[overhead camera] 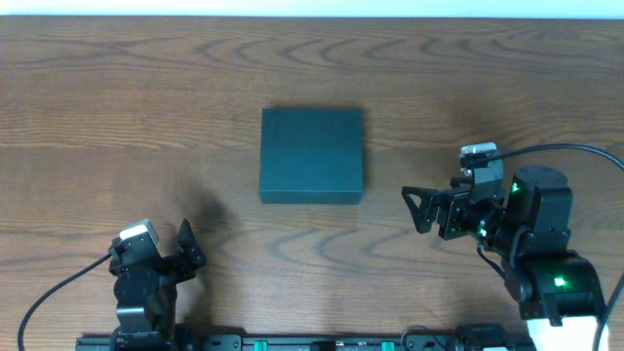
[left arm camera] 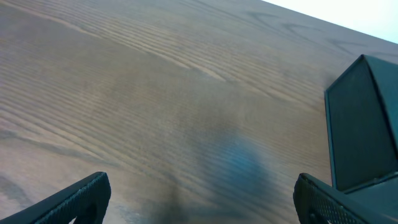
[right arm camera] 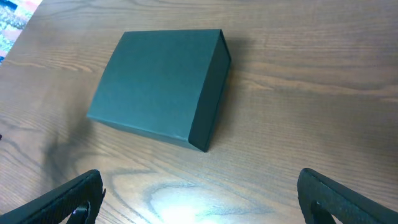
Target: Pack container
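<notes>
Left arm [overhead camera: 144, 283] tucked back, jaws wide, right arm [overhead camera: 541, 244] pointing inward, jaws wide

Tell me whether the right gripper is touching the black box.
Apart. The overhead view shows bare table between the right gripper and the box.

container [left arm camera: 360, 124] cropped at left-wrist edge, inside hidden

A matte dark teal-black container [overhead camera: 311, 155] sits on a brown wood-grain table [overhead camera: 117, 117].
</notes>
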Robot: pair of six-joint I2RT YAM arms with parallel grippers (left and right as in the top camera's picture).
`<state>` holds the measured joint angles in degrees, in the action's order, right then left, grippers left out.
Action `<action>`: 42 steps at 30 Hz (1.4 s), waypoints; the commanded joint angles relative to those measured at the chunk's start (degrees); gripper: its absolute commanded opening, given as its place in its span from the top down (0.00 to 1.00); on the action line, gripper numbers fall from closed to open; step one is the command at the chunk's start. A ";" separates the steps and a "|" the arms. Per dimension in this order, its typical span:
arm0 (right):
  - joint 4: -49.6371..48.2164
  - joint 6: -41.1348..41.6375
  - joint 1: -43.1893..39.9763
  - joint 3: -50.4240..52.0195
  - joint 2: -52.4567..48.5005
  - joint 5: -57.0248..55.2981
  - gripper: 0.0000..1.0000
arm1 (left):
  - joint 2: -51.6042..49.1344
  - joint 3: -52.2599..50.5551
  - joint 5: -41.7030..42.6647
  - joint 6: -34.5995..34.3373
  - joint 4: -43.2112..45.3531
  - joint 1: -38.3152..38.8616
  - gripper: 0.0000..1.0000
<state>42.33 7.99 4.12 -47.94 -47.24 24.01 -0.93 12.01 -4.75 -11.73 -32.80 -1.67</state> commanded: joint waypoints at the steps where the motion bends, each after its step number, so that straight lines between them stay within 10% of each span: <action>1: -0.04 -0.79 0.35 -0.76 0.09 0.42 0.01 | 0.74 -1.44 -0.79 1.01 1.33 -0.17 0.05; 42: 0.44 -9.90 0.42 2.16 11.56 -10.58 0.01 | 0.72 -4.02 -0.11 1.62 3.72 -0.17 0.05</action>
<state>43.13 4.27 4.14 -47.46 -40.03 18.55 -0.62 9.02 -4.51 -10.61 -29.36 -1.67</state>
